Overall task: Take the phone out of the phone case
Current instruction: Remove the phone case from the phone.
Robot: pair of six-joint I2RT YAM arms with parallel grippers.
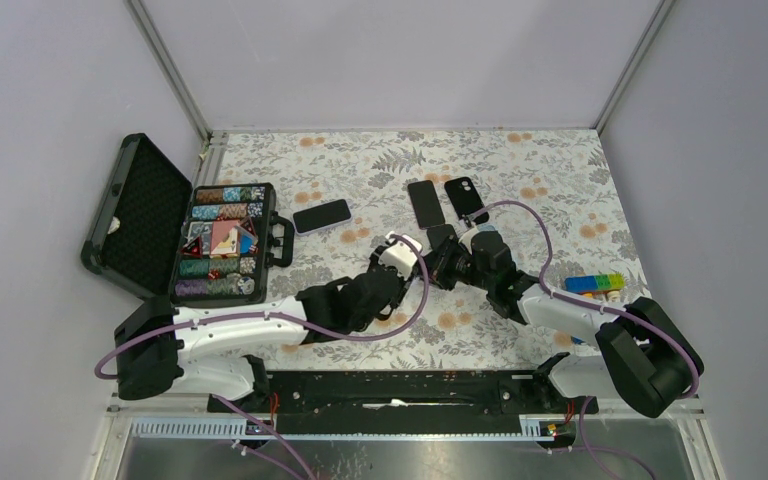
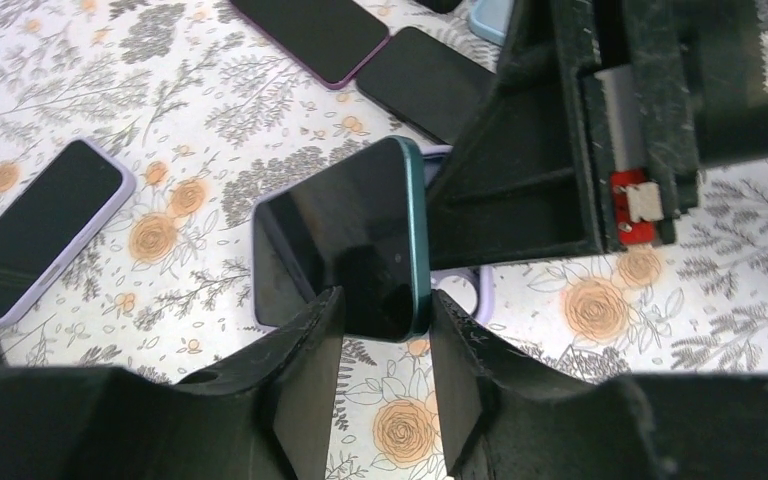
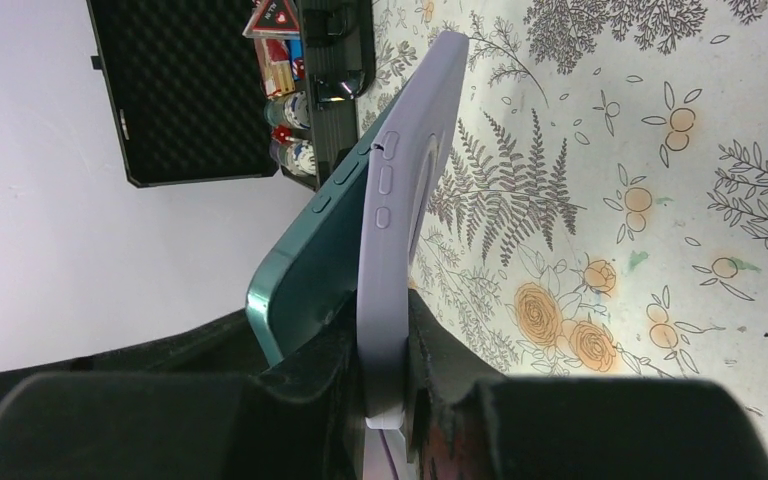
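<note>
Lilac and soft-looking, the phone case (image 3: 400, 200) is held up over the middle of the bench (image 1: 540, 160). Its rim is pinched in the right claw (image 3: 385, 385), and the teal phone (image 2: 360, 240) is partly peeled out, leaning away from it. The left claw (image 2: 385, 305) straddles the phone's near corner, narrowed; whether it bites I cannot tell. A weak pinch on slick glass could slip and drop the phone, or the case could flex and pull free.

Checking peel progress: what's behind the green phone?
The lilac case, pinched by the right gripper; the green phone splays away from it at the gripper end. The gripper covers the case's lower edge.
</note>
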